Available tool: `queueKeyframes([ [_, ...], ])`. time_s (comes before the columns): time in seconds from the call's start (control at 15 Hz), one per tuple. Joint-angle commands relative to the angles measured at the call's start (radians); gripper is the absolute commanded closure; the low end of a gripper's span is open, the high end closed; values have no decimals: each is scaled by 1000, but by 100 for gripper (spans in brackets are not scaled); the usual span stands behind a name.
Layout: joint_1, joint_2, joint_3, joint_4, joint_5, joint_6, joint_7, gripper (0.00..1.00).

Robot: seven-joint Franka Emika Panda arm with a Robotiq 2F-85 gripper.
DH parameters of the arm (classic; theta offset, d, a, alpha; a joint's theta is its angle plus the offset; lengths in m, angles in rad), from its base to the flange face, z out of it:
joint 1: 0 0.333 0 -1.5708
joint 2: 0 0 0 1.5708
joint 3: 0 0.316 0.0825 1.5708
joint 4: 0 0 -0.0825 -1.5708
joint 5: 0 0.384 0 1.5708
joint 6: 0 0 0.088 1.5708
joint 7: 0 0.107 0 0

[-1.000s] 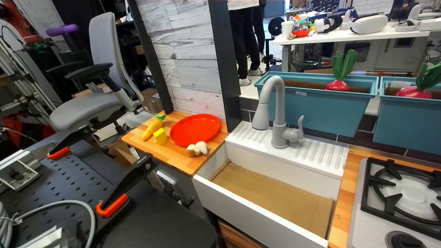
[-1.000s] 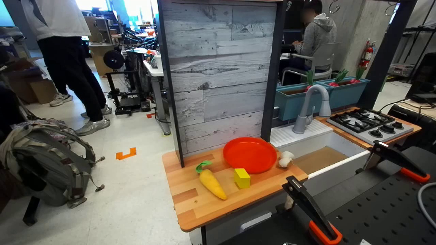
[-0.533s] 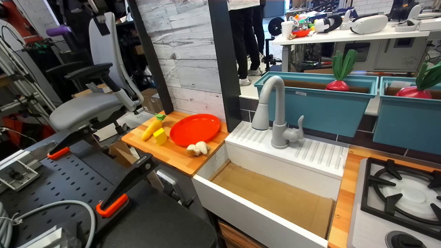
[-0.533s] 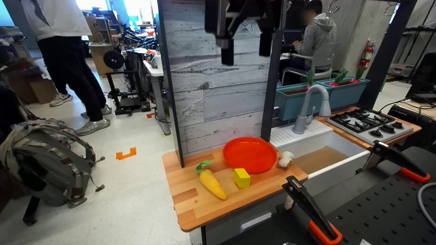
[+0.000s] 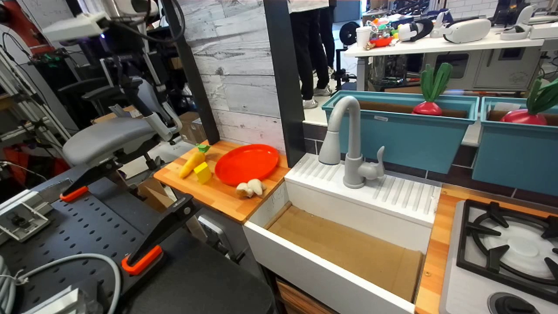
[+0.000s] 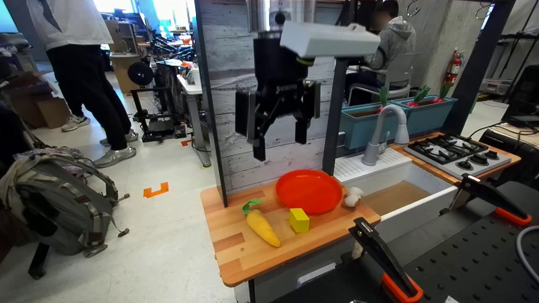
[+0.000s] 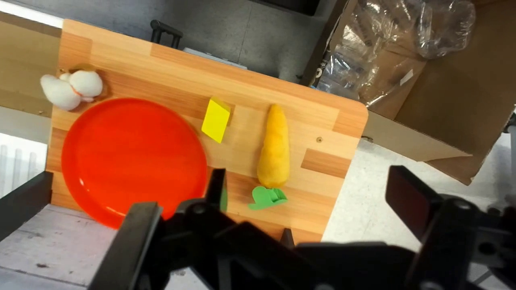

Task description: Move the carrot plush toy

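Observation:
The carrot plush toy (image 6: 262,227), yellow-orange with a green leafy tuft, lies on the wooden counter (image 6: 236,263). It also lies there in an exterior view (image 5: 192,165) and in the wrist view (image 7: 275,155), its tuft toward the gripper side. My gripper (image 6: 280,144) hangs well above the counter, pointing down, in front of the upright panel. It is open and empty. In the wrist view the fingers of the gripper (image 7: 312,193) stand wide apart, with the toy lying below and nearer the left finger. Nothing hides the toy.
A yellow block (image 6: 299,220) lies beside the toy. A round red plate (image 6: 309,191) and a pale whitish lump (image 6: 353,198) are farther along the counter, toward the sink (image 5: 335,270). A grey wood panel (image 6: 273,122) rises behind. Black-orange clamps (image 6: 402,286) are in front.
The arm has come into view from above and lowered toward the counter, its gripper open throughout. The toy, block, plate and lump have not moved.

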Motion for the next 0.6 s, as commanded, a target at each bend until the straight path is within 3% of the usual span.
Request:
queueKeyframes([
  [0.0, 24, 185, -34, 120, 14, 54, -22, 0],
  [0.53, 46, 468, -42, 361, 31, 27, -31, 0],
])
